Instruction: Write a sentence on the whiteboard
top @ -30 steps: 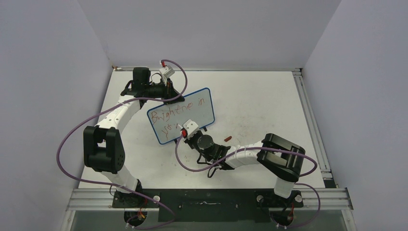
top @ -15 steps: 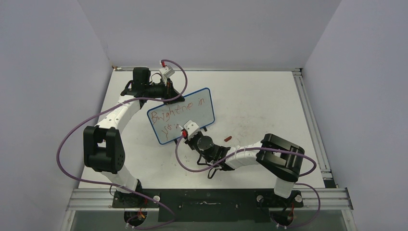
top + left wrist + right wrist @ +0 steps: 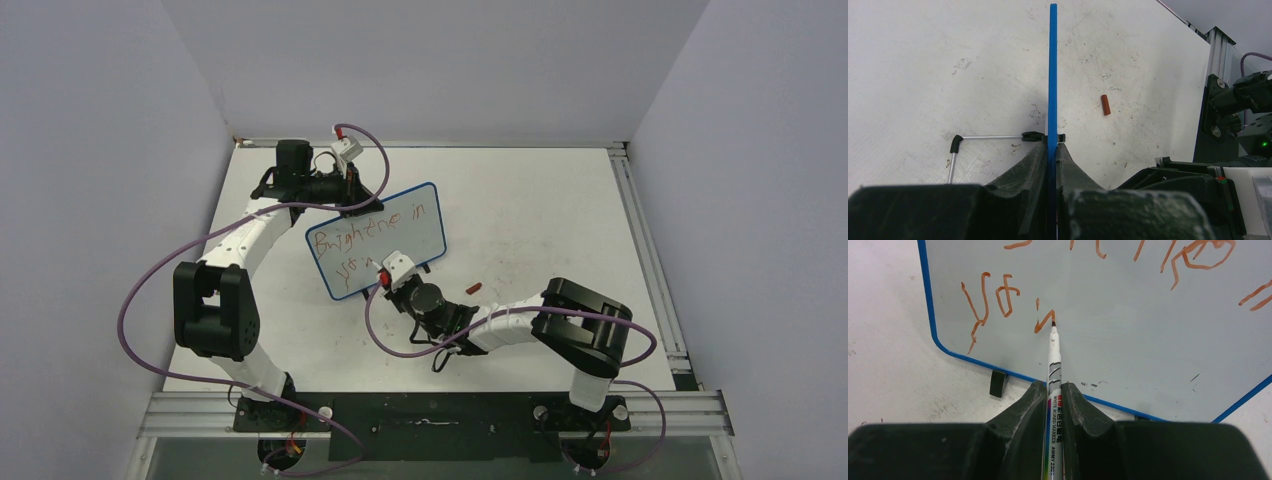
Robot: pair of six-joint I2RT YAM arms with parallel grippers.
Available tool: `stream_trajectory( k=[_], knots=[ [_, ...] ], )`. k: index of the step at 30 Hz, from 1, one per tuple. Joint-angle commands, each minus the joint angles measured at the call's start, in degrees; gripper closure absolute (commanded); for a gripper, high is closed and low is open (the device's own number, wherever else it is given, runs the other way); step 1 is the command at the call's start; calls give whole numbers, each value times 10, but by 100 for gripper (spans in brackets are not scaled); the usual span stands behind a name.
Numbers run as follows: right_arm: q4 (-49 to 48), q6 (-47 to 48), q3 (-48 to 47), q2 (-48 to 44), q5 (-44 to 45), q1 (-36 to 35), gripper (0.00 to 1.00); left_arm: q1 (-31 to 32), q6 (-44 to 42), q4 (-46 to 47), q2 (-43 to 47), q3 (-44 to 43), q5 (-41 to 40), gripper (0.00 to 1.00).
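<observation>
- The red handwritten sentence [image 3: 372,230] runs in two lines across the small blue-framed white whiteboard [image 3: 1128,340], which stands on the white tabletop [image 3: 540,220], left of centre.
- We judge the lower line unfinished; bare board lies to the right of its last stroke.
- The slim white whiteboard marker [image 3: 1054,370] points its long axis straight at the board, tip touching that stroke.
- Our right gripper [image 3: 1053,386], the nearer one for writing, is clamped round the marker's barrel.
- Our left gripper [image 3: 1052,147] pinches the board's far blue edge.
- A small red cap [image 3: 1105,105] lies apart on the tabletop.
</observation>
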State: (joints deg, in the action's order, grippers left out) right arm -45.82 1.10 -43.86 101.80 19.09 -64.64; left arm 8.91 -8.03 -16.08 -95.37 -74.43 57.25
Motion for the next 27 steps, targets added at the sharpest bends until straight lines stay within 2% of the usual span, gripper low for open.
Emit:
stream_trajectory(
  k=[1,17,27],
  knots=[
    [-7,-11,11,9,23,2,95,9,-2,-84,-3,23,4,100],
    [-32,16,16,-65,22,-6,95,9,-2,-84,-1,23,3,100],
    [-41,31,-22,-36,7,3,95,9,-2,-84,-3,24,3,100]
  ],
)
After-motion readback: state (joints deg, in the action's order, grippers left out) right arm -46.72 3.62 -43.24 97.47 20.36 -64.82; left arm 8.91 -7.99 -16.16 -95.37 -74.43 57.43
